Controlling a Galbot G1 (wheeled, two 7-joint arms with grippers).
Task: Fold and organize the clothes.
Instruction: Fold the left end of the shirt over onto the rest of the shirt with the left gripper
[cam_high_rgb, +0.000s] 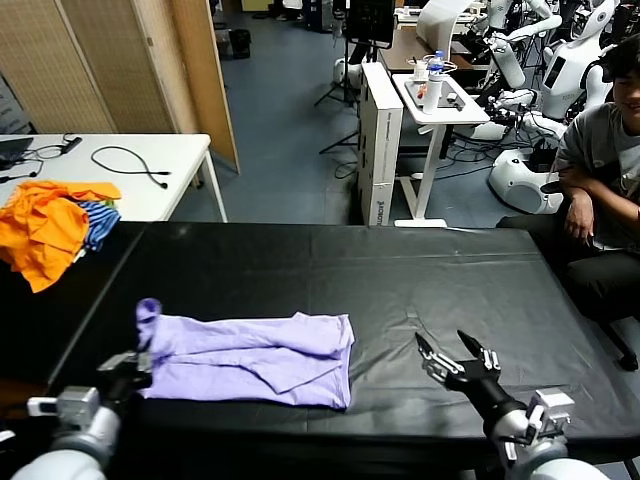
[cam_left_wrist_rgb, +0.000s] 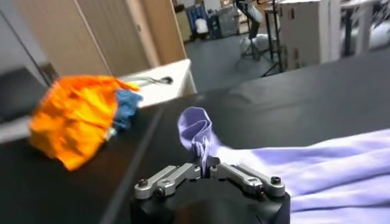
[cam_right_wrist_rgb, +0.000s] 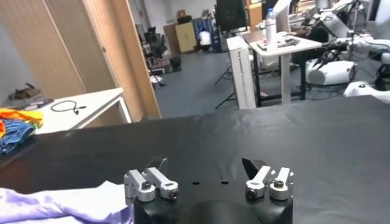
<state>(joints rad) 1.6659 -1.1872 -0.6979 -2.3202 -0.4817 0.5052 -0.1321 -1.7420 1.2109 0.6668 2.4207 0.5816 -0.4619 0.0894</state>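
One lavender T-shirt (cam_high_rgb: 255, 358) lies partly folded on the black table (cam_high_rgb: 420, 280), toward its near left side, a long band with one sleeve end (cam_high_rgb: 148, 311) lifted into a small upright curl at the left. The left gripper (cam_high_rgb: 138, 367) sits at the shirt's left edge — its fingers (cam_left_wrist_rgb: 190, 170) are pressed together on a fold of the fabric, which stands up between them in the left wrist view. The right gripper (cam_high_rgb: 458, 356) hovers low over bare table to the right of the shirt, well apart from it, fingers (cam_right_wrist_rgb: 251, 165) spread and holding nothing. An orange and blue heap (cam_high_rgb: 52, 225) lies at the table's far left corner.
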